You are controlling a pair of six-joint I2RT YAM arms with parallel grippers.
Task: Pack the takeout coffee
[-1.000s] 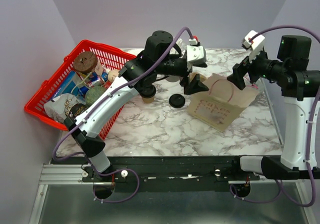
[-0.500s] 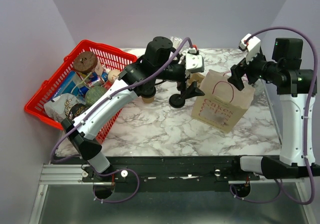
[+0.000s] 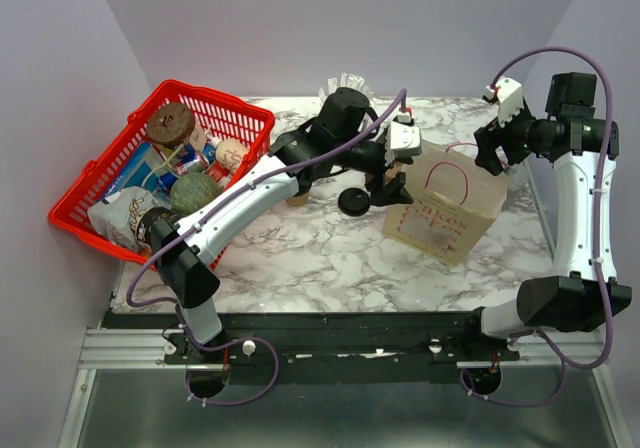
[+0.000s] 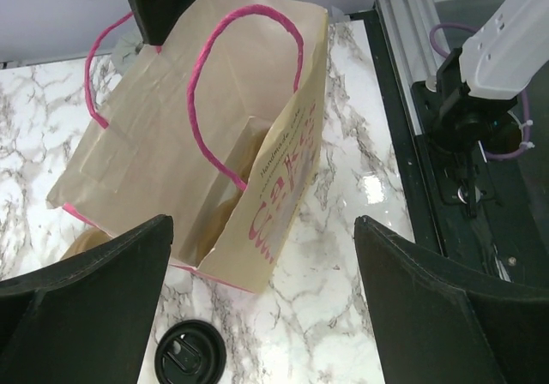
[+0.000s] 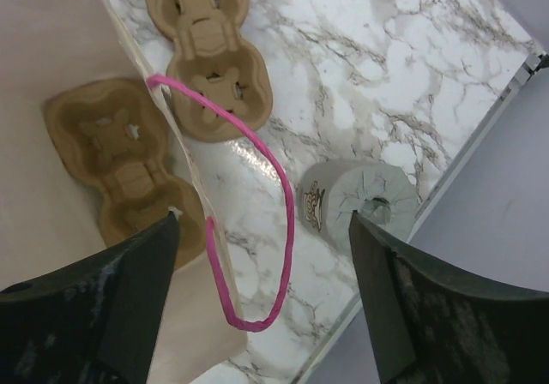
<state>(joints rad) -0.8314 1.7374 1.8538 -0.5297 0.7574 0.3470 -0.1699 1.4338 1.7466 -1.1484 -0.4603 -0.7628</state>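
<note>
The black lid (image 3: 352, 201) lies flat on the marble just left of the brown paper bag (image 3: 445, 206); the left wrist view shows the lid (image 4: 190, 356) near my left finger. A tan cup (image 3: 297, 200) peeks out from under the left arm. My left gripper (image 3: 385, 183) hovers open between lid and bag, left gripper (image 4: 266, 315) holding nothing. My right gripper (image 3: 490, 148) hangs open at the bag's back right corner. In its wrist view the right gripper (image 5: 266, 307) straddles the pink handle (image 5: 279, 230) without touching it.
One pulp carrier (image 5: 124, 165) lies inside the bag and another carrier (image 5: 210, 50) on the table behind it. A grey cup (image 5: 360, 200) stands near the right table edge. A red basket (image 3: 245, 118) of groceries fills the left. White sticks (image 3: 345, 81) stand at the back.
The bag went from tilted to standing open. The left gripper dropped towards the lid. The right arm swung back and its gripper moved to the bag's far corner.
</note>
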